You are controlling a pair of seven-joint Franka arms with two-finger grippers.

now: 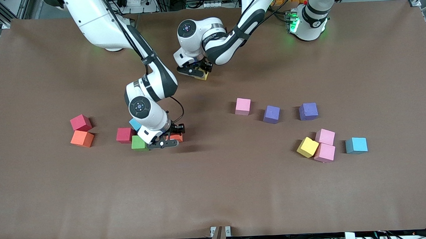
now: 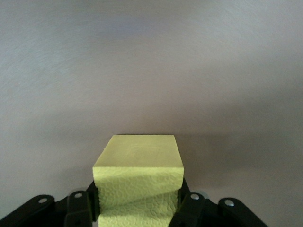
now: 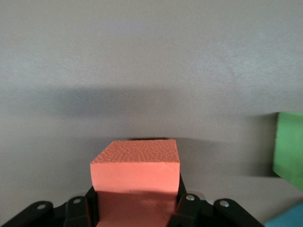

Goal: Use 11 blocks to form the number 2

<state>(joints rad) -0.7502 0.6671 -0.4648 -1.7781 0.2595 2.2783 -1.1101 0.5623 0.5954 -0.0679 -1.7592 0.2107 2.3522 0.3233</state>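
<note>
**Front view: both grippers clamped on blocks over brown table**

Table is a matte brown sheet, edge to edge; metal frame rails, cables and a power strip run along the robots' edge.

Left gripper, toward that edge near mid-table, has its fingers closed on a yellow block; lifted or resting, can't tell.

Right gripper sits low, fingers pinched on an orange block, w/ green block, crimson block and light blue block just beside.

Other blocks lie scattered: pairs and singles toward each arm's end. No number 2 formed yet.
</note>
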